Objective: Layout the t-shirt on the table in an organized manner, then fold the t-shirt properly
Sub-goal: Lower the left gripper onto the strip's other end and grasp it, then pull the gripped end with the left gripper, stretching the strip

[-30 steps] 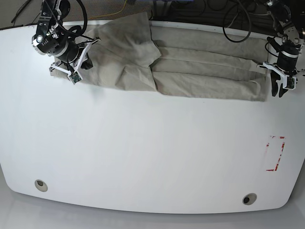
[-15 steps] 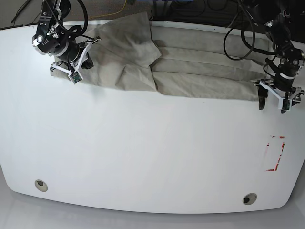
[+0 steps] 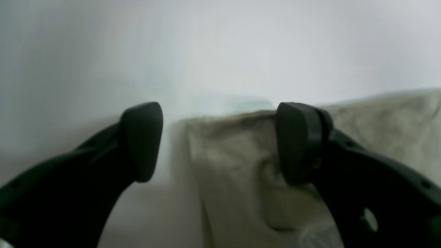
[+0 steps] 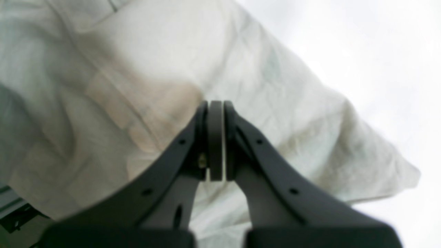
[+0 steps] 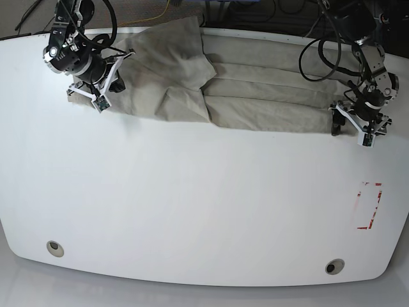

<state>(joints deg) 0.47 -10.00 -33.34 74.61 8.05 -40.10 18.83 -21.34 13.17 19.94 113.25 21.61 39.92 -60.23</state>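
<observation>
Lying along the table's (image 5: 192, 204) far edge, the t-shirt (image 5: 255, 96) is folded into a long band | left gripper (image 5: 350, 131) at the band's end; jaws spread, cloth corner between them, not pinched | right gripper (image 5: 96, 96) at the other end; jaws pressed together over cloth

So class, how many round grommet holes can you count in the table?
2. One hole sits near the table's front edge at the base view's left, the other hole near the front edge at its right. The t-shirt may hide more.
</observation>
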